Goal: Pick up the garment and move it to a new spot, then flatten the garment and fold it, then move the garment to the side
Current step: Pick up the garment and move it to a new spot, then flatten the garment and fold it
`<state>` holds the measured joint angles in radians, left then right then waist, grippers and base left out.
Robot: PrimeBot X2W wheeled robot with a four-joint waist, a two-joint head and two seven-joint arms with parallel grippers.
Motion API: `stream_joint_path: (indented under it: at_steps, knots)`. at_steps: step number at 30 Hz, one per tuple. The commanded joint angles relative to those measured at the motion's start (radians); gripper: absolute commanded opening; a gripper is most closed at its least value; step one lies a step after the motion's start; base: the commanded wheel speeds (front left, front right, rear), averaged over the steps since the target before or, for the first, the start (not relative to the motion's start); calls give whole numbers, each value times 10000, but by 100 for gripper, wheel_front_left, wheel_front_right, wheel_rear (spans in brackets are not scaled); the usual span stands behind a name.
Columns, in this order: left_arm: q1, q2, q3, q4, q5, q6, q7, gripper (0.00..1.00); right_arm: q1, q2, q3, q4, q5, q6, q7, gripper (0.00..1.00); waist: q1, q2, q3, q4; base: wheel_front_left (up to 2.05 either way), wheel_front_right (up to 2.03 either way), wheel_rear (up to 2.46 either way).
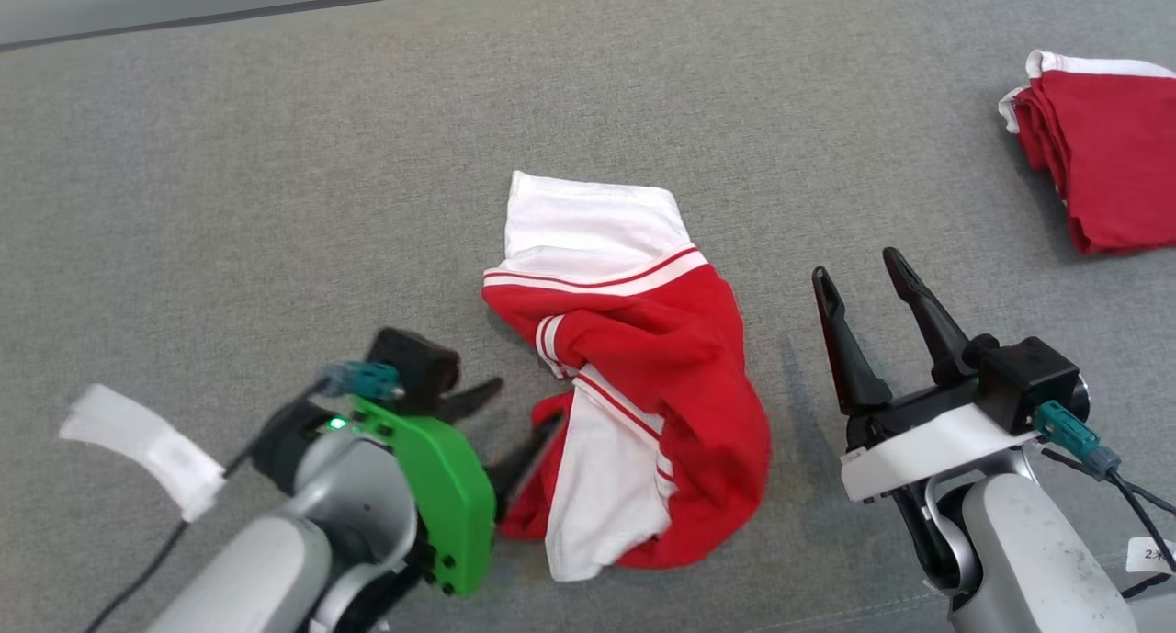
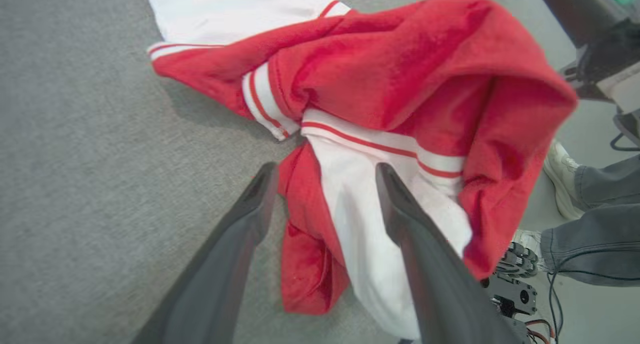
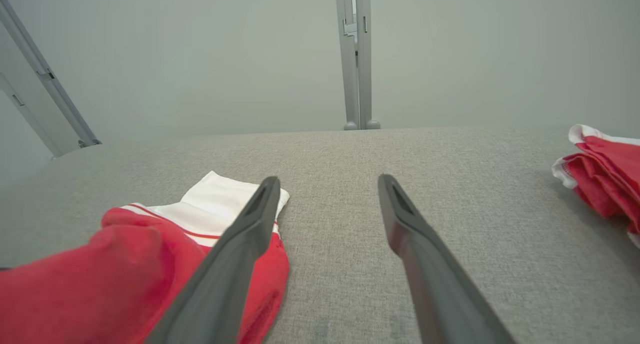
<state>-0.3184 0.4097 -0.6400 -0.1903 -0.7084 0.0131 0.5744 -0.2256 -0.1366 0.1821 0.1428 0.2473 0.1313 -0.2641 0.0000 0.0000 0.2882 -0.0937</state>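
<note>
Straddling garment (image 2: 400, 74) edge: left pincer (image 2: 325, 170)

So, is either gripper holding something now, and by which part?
Nothing is held. The left gripper stands open at the garment; the right gripper is open and empty.

Left gripper (image 1: 526, 401) green-backed; right gripper (image 1: 855, 263) white-backed; grey forearms (image 1: 248, 569); teal connectors (image 1: 367, 378).
</note>
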Motion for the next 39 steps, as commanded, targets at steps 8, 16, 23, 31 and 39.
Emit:
stream_joint_path:
  at_steps: [8,16,23,31,39]
  knots:
    - [-1597,-159,1338,1407,-298,872,197,100,324,378,321,24,152,-10,-1,100,0,0,281,-1321,0,0,0]
    - [-3031,-634,1557,4598,-165,1098,34,100,453,601,445,-6,194,-10,-1,100,0,0,657,-2373,0,0,0]
    - [-3825,-532,1985,7250,-402,1060,-30,100,581,721,401,-97,129,-10,-3,100,0,0,862,-3139,0,0,0]
    - [-3797,-1289,1991,8352,-1403,185,585,56,845,778,47,-108,130,-10,-1,100,0,0,757,-3365,0,0,0]
    - [-3801,-1134,1630,8035,-1365,-328,952,0,883,819,-108,-34,172,-10,-1,100,0,0,632,-3211,0,0,0]
